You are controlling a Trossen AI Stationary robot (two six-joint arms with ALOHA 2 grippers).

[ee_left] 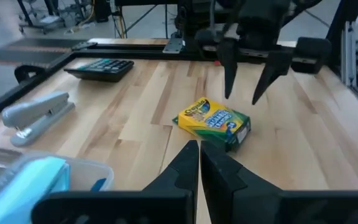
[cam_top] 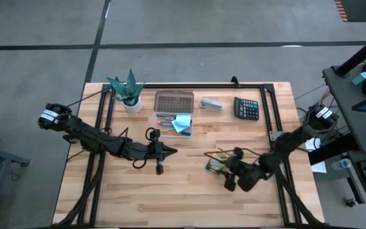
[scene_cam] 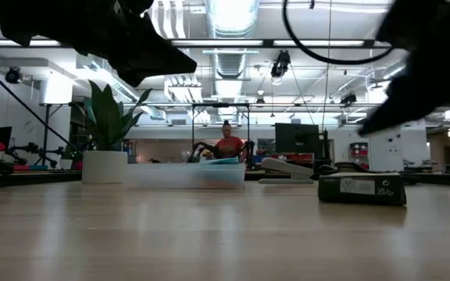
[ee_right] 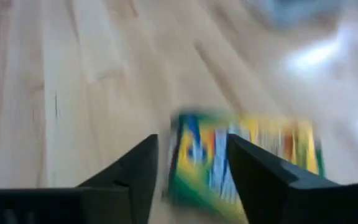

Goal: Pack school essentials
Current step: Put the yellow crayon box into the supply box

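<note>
A yellow-green crayon box [cam_top: 215, 165] lies flat on the bench, well apart from the light-blue notepad [cam_top: 182, 123] in the clear tray.

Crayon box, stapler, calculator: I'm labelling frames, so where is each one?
crayon box [ee_left: 212, 122], left wrist view, printed top face.
stapler [ee_left: 36, 114], left wrist view, grey upper arm.
calculator [cam_top: 247, 109], high view, keypad.

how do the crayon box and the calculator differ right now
The crayon box is bright yellow and green; the calculator is black with rows of keys. The crayon box lies mid-table, directly beneath the open right gripper, whereas the calculator sits at the table's far edge near the grey stapler, away from both grippers. The crayon box looks thicker, the calculator flatter. Both lie flat on the wooden table.
</note>
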